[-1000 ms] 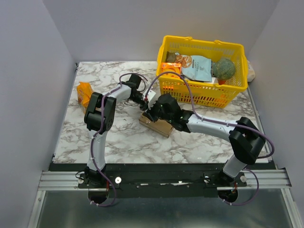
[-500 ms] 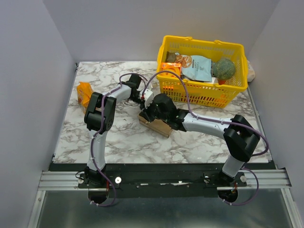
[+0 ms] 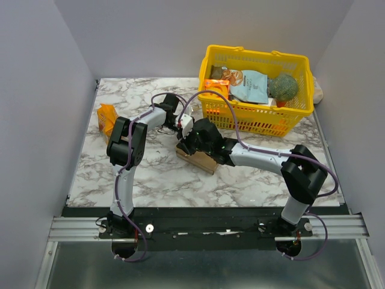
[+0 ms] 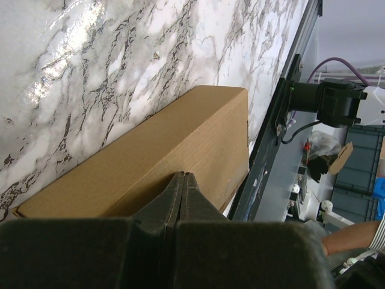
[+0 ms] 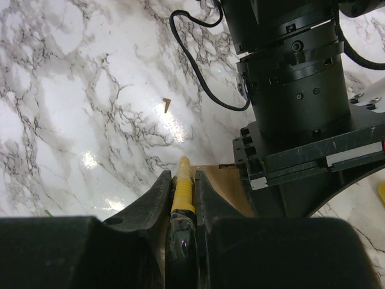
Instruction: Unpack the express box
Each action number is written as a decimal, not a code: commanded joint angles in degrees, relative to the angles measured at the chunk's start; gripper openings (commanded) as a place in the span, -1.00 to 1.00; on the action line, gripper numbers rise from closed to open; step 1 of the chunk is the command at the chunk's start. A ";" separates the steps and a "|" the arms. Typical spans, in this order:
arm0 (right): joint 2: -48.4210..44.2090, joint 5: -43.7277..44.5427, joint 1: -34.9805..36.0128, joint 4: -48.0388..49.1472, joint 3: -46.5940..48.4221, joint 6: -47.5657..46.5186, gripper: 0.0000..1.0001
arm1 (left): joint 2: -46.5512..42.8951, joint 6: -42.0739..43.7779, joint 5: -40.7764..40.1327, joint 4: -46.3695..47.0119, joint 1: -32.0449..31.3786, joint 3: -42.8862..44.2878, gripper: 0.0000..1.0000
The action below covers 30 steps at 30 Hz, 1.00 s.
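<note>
On the marble bench (image 3: 150, 174) the express box (image 3: 198, 159) lies flat at the middle; right jaws pinch a thin yellow tool (image 5: 182, 185) at its edge, left jaws, pressed together, rest against it; yellow basket (image 3: 260, 124) beyond

Bright, even light from above; glare spots shine on the marble desk (image 5: 90, 159) in both wrist views, near fingers (image 4: 171, 194) blurred dark.

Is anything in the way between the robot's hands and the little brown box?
Nothing visible. The left gripper, shut, sits at the box. The right gripper is at the box too, pinching a thin yellow stick.
</note>
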 commanded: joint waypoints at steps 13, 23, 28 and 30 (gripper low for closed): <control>1.53 -3.00 0.42 -2.73 1.74 -3.83 -0.99 | 3.22 1.85 -6.90 0.85 0.08 -0.55 -1.00; 1.00 -3.61 0.33 -4.22 1.21 -4.79 -0.99 | 3.04 2.21 -7.07 0.68 0.08 -0.64 -1.00; 0.47 -4.57 0.33 -4.93 0.69 -5.67 -0.99 | 3.22 3.00 -7.16 0.15 0.17 -0.20 -1.00; 0.04 -4.76 0.42 -5.10 0.42 -6.55 -0.99 | 3.22 3.43 -7.16 -0.20 0.17 -0.11 -1.00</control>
